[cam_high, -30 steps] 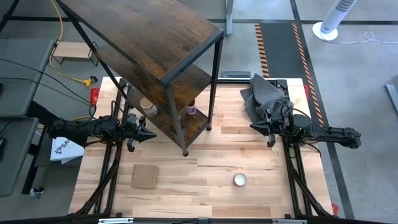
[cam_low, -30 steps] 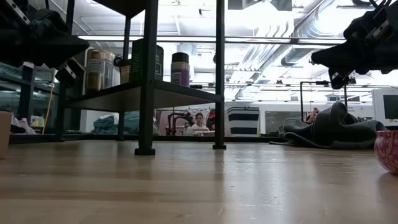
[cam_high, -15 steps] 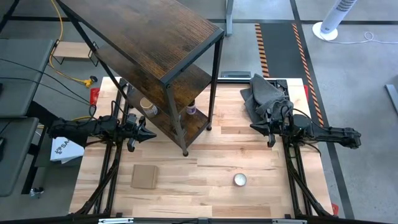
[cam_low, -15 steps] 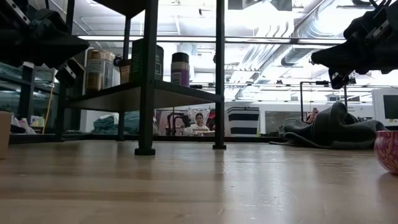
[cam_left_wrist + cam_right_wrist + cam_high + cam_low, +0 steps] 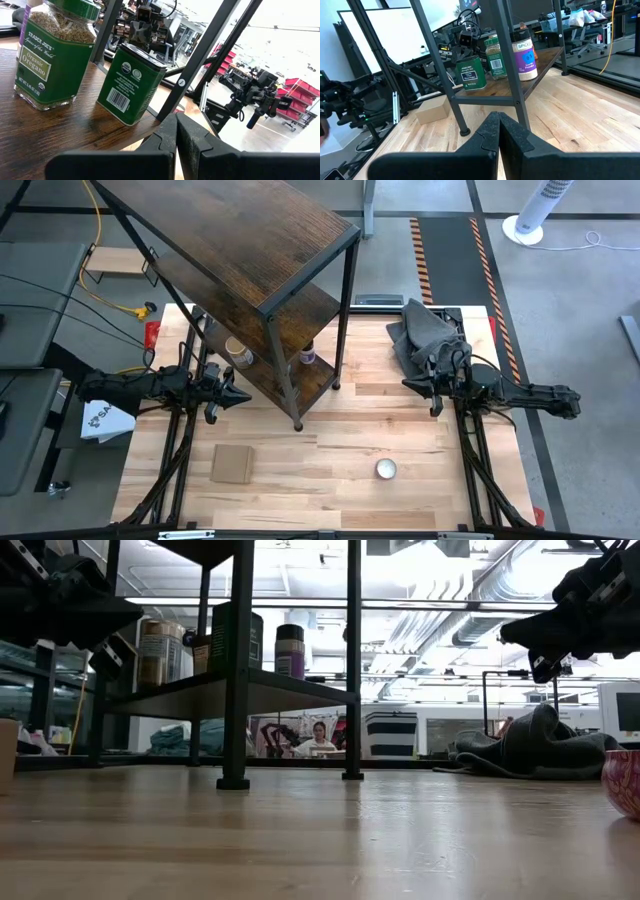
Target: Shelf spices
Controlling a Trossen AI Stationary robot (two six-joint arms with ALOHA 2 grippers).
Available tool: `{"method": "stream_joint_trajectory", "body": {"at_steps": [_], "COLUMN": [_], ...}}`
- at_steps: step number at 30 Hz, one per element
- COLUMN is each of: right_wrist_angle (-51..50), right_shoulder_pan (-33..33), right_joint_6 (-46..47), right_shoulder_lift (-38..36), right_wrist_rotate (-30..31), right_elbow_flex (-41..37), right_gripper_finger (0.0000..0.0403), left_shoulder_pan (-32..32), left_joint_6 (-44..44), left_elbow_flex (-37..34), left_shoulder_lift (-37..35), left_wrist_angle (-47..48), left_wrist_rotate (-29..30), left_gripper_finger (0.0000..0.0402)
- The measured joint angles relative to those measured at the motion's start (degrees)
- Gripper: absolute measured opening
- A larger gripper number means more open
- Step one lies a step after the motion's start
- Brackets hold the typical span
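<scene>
On the near part of the table (image 5: 330, 450) lie a cardboard square (image 5: 232, 463) and a small pink-patterned bowl. Farther back, the left gripper (image 5: 240, 396) hangs clenched and empty just beside the shelf (image 5: 270, 280), and the right gripper (image 5: 408, 385) hangs clenched and empty, well apart from it. The spices stand on the shelf's lowest board: a green tin (image 5: 131, 82), an oregano jar (image 5: 54, 52) and a purple-white labelled jar (image 5: 525, 60). A grey cloth (image 5: 425, 330) lies at the far right.
</scene>
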State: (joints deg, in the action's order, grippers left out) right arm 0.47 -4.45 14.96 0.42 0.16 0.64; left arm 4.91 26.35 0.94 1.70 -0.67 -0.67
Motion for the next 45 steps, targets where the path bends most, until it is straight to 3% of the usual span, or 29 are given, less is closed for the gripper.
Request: {"method": "stream_joint_trajectory", "body": {"at_steps": [29, 33, 39, 45], "right_wrist_angle": [0.00, 0.00, -0.01, 0.00], "right_shoulder_pan": [0.00, -0.02, -0.01, 0.00], "right_joint_6": [0.00, 0.00, 0.00, 0.00], "right_shoulder_lift": [0.00, 0.00, 0.01, -0.01], "right_wrist_rotate": [0.00, 0.00, 0.00, 0.00], "right_elbow_flex": [0.00, 0.00, 0.00, 0.00], "right_gripper_finger": [0.0000, 0.0000, 0.0000, 0.0000], "left_shoulder_pan": [0.00, 0.00, 0.00, 0.02], "left_joint_6": [0.53, 10.08, 25.11, 24.07], "left_elbow_flex": [-0.01, 0.01, 0.01, 0.01], "left_shoulder_lift": [0.02, 0.02, 0.00, 0.00], "left_wrist_angle": [-0.17, -2.15, -6.82, -7.82], "left_wrist_rotate": [1.07, 1.54, 9.87, 8.43], "left_gripper_finger": [0.0001, 0.0001, 0.0001, 0.0001]}}
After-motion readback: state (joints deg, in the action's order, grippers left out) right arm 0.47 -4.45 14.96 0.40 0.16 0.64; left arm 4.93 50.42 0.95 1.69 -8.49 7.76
